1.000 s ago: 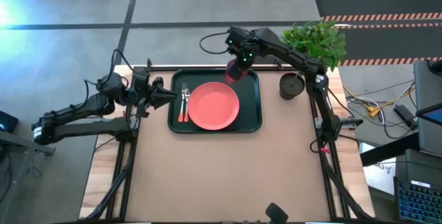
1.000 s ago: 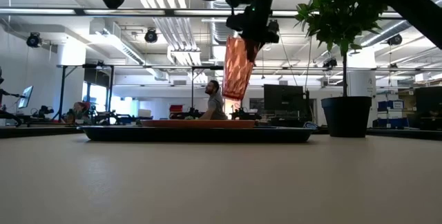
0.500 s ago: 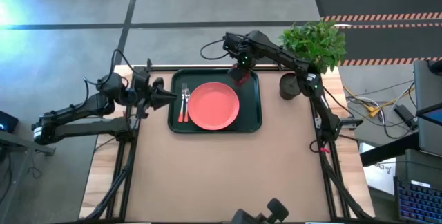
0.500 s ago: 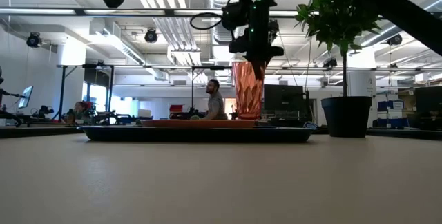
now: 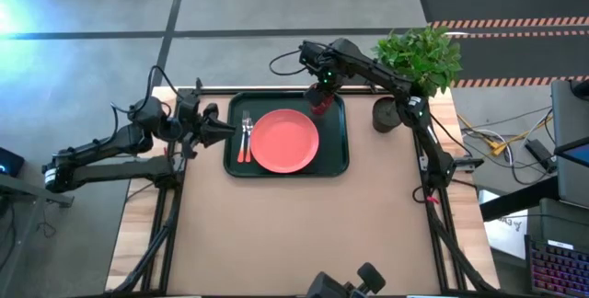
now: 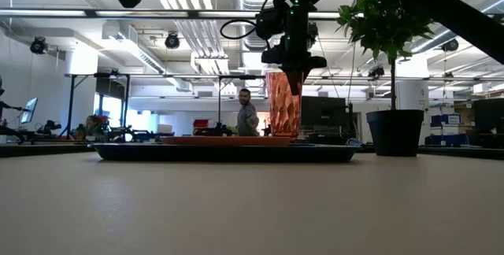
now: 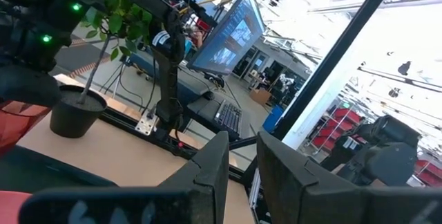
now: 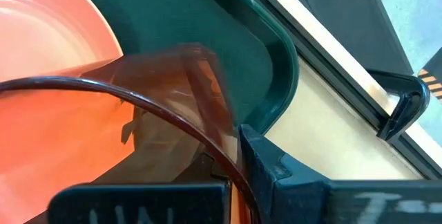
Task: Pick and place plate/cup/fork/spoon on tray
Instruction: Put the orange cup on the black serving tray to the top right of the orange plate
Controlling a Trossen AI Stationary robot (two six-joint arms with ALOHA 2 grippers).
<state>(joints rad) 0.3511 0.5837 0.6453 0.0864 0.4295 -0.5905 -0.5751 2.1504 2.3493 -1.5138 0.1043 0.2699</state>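
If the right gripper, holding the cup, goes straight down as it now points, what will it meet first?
Most likely the tray floor, at its far right corner beside the plate. The right gripper holds the cup upright over it; the low view cannot settle whether its base already touches.

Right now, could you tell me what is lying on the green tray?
On the tray lie the plate, and the fork and spoon beside it. The right gripper holds the cup at the far corner; whether its base touches down is hidden by the rim.

potted plant (image 5: 405, 68), person (image 6: 247, 116) behind
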